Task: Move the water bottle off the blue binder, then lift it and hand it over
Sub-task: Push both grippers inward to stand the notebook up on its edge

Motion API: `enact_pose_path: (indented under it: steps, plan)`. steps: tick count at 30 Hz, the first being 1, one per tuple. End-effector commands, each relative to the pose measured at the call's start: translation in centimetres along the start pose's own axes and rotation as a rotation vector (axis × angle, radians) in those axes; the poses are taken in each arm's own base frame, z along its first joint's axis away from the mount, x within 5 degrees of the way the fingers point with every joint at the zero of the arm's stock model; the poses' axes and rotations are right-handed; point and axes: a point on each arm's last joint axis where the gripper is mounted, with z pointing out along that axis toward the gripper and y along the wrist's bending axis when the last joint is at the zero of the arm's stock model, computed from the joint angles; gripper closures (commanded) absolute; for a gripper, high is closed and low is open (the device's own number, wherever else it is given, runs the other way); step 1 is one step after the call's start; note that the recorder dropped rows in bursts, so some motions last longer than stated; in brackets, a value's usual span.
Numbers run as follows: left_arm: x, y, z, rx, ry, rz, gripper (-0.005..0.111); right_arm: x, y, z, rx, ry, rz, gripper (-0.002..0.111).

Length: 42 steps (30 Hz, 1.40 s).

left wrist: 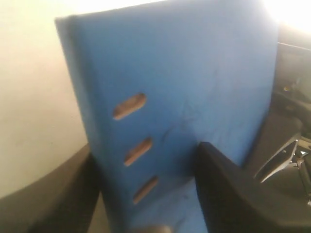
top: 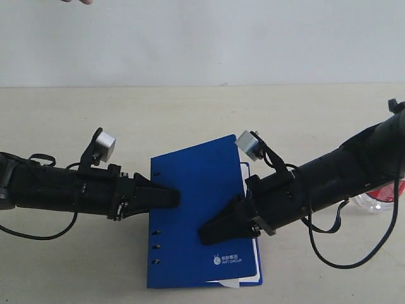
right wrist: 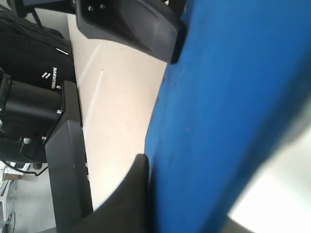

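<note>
Clamping: left gripper [top: 172, 197] narrowed on binder [top: 202, 177] at slotted spine edge, one finger [left wrist: 228, 194] on top face, other behind.
Right gripper [top: 207, 234]: reaching in from right, lying over binder's lower middle; one finger [right wrist: 129, 194] against blue cover; narrow.
Binder: held up off table [top: 95, 114], white logo near front corner, white sheets showing at right edge.
Bottle [top: 380, 201]: off binder, on table at far right, well apart, mostly hidden behind right arm; upright or lying cannot tell.

Beige tabletop [top: 76, 114] w/ plain white wall [top: 202, 38] behind, even light.
</note>
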Motion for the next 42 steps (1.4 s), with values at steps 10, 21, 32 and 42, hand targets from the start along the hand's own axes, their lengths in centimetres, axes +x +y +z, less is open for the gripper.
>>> enact_pose_path:
  steps: [10, 21, 32, 42]
  plan:
    - [-0.5, -1.4, 0.5, 0.067, -0.006, 0.056, 0.102, -0.8, 0.8, 0.2, -0.020, -0.040, 0.061, 0.108]
    - [-2.3, -4.8, -0.6, 0.086, -0.036, 0.197, 0.102, -0.7, -0.1, 0.2, 0.087, -0.040, 0.077, 0.065]
    - [-2.3, -4.6, -1.1, 0.079, -0.029, 0.218, 0.102, -0.7, -1.5, 0.0, 0.237, -0.043, 0.100, 0.065]
    - [-2.7, -3.6, -2.6, 0.048, -0.050, 0.215, 0.102, -1.3, 0.5, -4.1, 0.352, 0.015, -0.018, 0.063]
